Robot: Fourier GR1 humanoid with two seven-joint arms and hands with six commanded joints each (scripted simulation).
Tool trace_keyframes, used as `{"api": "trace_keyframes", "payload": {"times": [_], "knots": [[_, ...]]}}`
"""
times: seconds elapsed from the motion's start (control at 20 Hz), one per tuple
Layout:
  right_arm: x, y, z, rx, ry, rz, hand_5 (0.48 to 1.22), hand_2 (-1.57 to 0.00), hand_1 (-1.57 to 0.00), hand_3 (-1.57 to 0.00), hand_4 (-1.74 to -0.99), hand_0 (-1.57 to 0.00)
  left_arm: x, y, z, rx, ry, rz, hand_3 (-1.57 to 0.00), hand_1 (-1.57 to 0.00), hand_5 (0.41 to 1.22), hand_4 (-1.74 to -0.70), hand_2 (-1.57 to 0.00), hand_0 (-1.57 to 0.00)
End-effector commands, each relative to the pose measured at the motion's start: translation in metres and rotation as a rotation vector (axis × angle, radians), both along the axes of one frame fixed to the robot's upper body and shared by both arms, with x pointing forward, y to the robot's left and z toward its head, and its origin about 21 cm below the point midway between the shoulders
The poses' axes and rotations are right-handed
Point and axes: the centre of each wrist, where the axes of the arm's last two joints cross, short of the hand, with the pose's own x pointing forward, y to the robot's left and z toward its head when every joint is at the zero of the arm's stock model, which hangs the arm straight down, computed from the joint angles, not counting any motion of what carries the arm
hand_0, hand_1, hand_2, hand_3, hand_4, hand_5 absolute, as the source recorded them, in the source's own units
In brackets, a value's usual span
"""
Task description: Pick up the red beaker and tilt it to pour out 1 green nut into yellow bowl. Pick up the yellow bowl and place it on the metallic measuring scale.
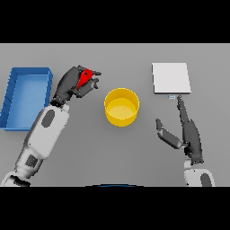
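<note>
We're gripping the red beaker (84,78) with our left hand (72,84), fingers curled round it, just left of the yellow bowl (121,106). Our right hand (188,134) is resting open, fingers straight, near the metallic measuring scale (170,77). A blue tray (11,96) is sitting far left.

left hand (74,84) — red beaker (84,77) gripped

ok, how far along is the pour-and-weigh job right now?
Done: the left hand is curled round the red beaker, beside the yellow bowl. In hand: the pour; no green nut shows in the bowl. Left: the bowl stands on the table, not on the metallic scale. The right hand rests open.
</note>
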Motion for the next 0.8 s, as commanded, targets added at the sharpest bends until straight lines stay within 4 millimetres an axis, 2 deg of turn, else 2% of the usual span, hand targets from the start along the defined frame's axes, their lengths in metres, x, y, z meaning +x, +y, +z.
{"api": "trace_keyframes", "payload": {"times": [0.0,0.1,0.3,0.45,0.55,0.65,0.7,0.75], "knots": [[0.000,-0.002,0.001,0.003,-0.005,-0.001,0.680,0.00,0.00,0.00,-1.254,0.00,0.000,-0.003,0.004,0.046,-0.004,0.001,-1.56,-1.57,1.114,-1.73,-1.57,-1.57],[0.000,0.006,0.001,0.013,0.002,0.005,0.683,0.00,0.00,0.00,-1.254,0.00,0.003,-0.008,0.009,0.181,-0.017,-0.002,-1.57,-1.57,1.128,-1.74,-1.57,-1.57],[-0.002,0.003,0.002,0.021,-0.005,0.009,0.690,0.00,0.00,0.00,-1.256,0.00,0.004,-0.029,0.015,0.502,-0.088,-0.065,-1.57,-1.57,1.127,-1.74,-1.57,-1.57],[-0.002,0.000,0.005,0.019,-0.007,0.008,0.700,0.00,0.00,0.00,-1.270,0.00,0.007,-0.035,0.024,0.692,-0.145,-0.108,-1.57,-1.57,1.173,-1.74,-1.57,-1.57],[-0.002,0.005,0.003,0.019,0.001,0.008,0.704,0.00,0.00,0.00,-1.274,0.00,0.009,-0.038,0.030,0.785,-0.178,-0.149,-1.57,-1.57,1.190,-1.74,-1.57,-1.57],[-0.002,0.006,0.002,0.032,0.003,0.010,0.705,0.00,0.00,0.00,-1.284,0.00,0.011,-0.049,0.035,0.878,-0.205,-0.187,-1.57,-1.57,1.201,-1.65,-1.57,-1.57],[-0.004,0.003,-0.002,0.037,0.005,0.010,0.702,0.00,0.00,0.00,-1.283,0.00,0.013,-0.049,0.040,0.926,-0.221,-0.213,-1.57,-1.57,1.205,-1.67,-1.57,-1.57],[-0.004,0.003,-0.001,0.051,-0.005,0.013,0.697,0.00,0.00,0.00,-1.285,0.00,0.013,-0.053,0.040,0.991,-0.219,-0.242,-1.47,-1.57,1.208,-1.68,-1.57,-1.57]]}}
